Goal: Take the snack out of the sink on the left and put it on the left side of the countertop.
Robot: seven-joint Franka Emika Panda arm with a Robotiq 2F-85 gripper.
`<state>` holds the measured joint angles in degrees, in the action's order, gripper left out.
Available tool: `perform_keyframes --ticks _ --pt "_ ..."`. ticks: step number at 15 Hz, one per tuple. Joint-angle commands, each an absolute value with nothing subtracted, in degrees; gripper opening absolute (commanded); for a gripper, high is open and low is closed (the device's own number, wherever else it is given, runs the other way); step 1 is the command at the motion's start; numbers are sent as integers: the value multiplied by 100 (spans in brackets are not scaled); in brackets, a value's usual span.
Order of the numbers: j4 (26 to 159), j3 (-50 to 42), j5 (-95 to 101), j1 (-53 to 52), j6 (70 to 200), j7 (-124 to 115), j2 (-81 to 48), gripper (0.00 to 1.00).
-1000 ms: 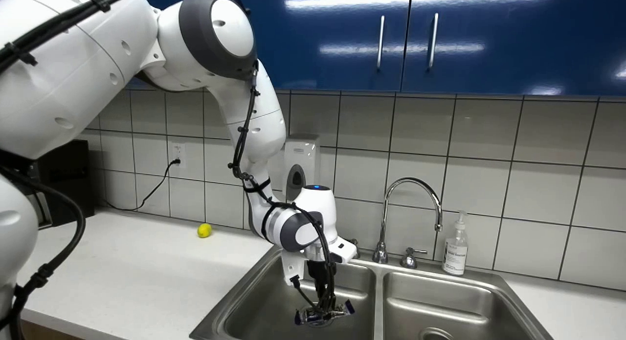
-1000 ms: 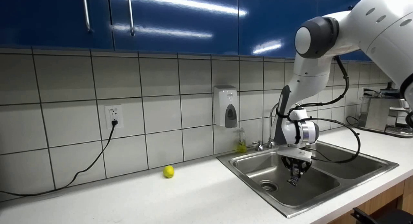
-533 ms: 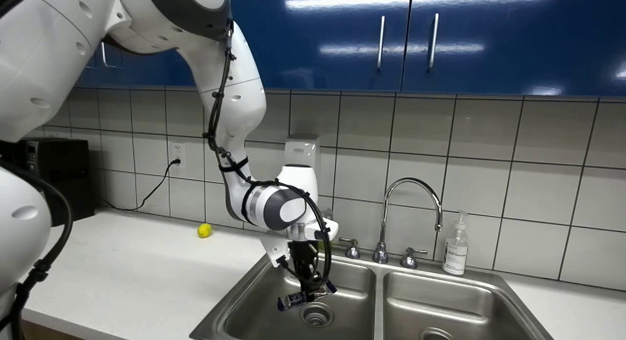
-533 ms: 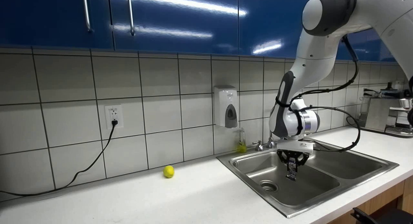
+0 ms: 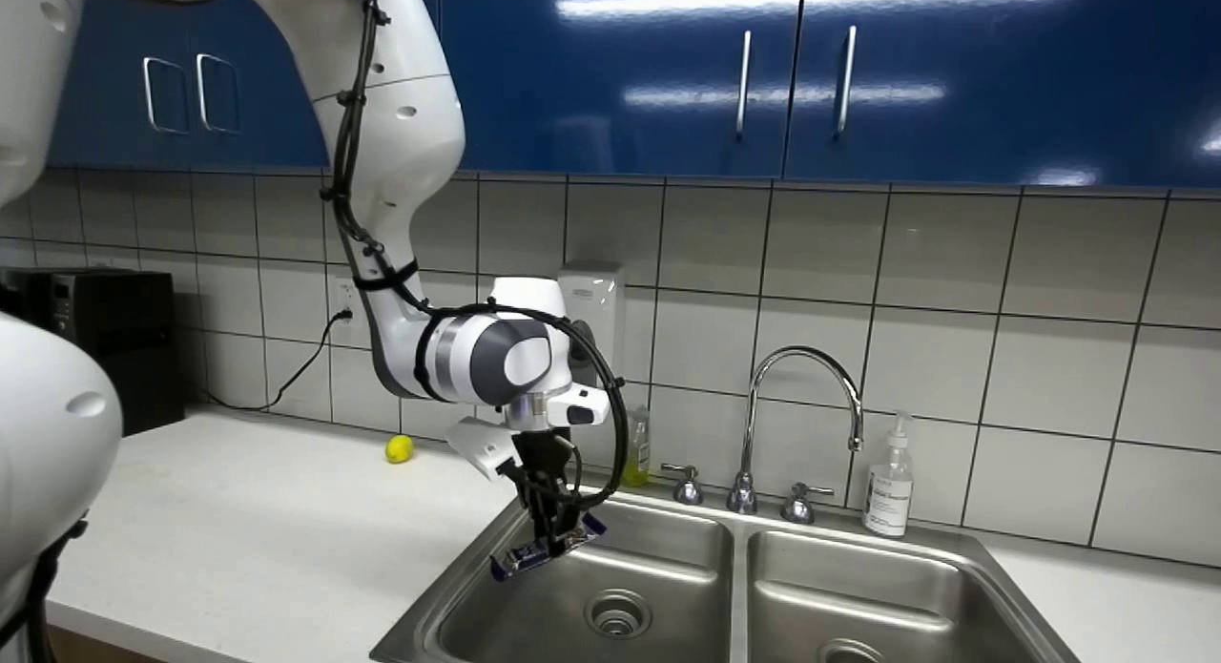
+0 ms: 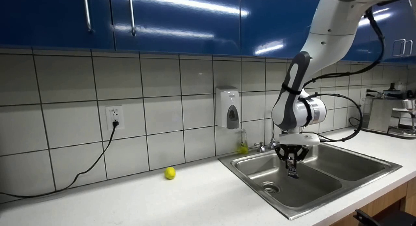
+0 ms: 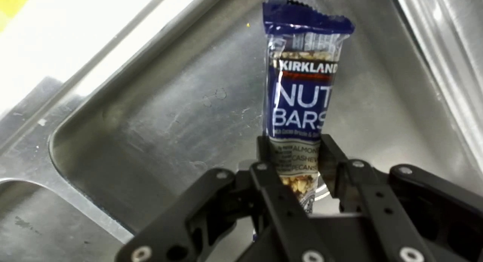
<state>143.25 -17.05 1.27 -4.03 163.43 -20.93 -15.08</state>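
The gripper (image 7: 293, 143) has its two fingers (image 7: 333, 158) squeezed on the snack (image 7: 300, 92), one on each side. Both ends of the snack stick out past the fingers, on a slant. Under the fingers is the sink (image 5: 689, 596), with its round drain (image 5: 618, 613). To the side of the fingers is the white countertop (image 6: 182, 203), and a yellow ball (image 6: 170, 173) sits on it, well away from them.
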Motion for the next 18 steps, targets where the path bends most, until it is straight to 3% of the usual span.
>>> perform_keyframes --ticks 1,8,18 --pt "14892 -1634 685 -542 15959 -2117 -570 9" --pt "15346 -646 758 -476 15518 -2028 225 9" --pt "15278 577 -36 -861 15618 -1645 -175 9"
